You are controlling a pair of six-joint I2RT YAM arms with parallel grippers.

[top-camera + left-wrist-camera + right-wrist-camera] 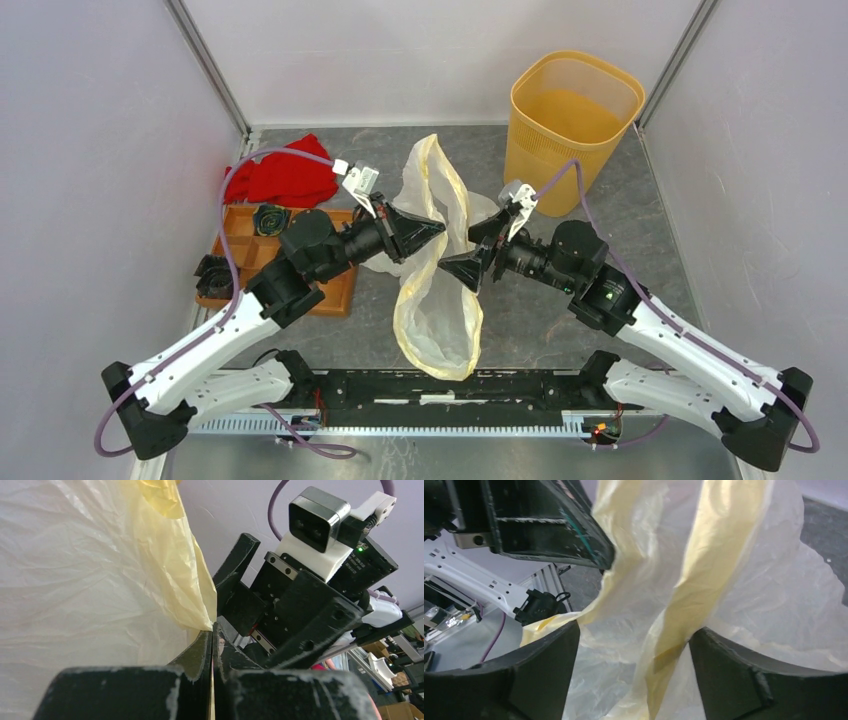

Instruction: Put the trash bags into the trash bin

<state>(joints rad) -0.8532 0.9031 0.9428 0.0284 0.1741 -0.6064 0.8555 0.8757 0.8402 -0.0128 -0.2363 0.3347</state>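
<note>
The cream-white trash bag (436, 300) hangs crumpled mid-table, lifted between the two arms. My left gripper (437, 232) is shut on a fold of its edge; the left wrist view shows the jaws (214, 627) pressed together on the bag (90, 580). My right gripper (458, 268) is open, facing the left one. In the right wrist view its fingers (546, 672) stand wide apart around the gap (634, 650), with a yellowish fold of the bag (684, 595) between them, ungripped. The yellow-orange trash bin (572, 120) stands upright at the back right, apart from both grippers.
A red cloth (285, 178) lies at the back left. An orange compartment tray (335, 290) holds black round items (270, 218) under the left arm. A black rail (440, 388) runs along the near edge. Grey walls close in left and right.
</note>
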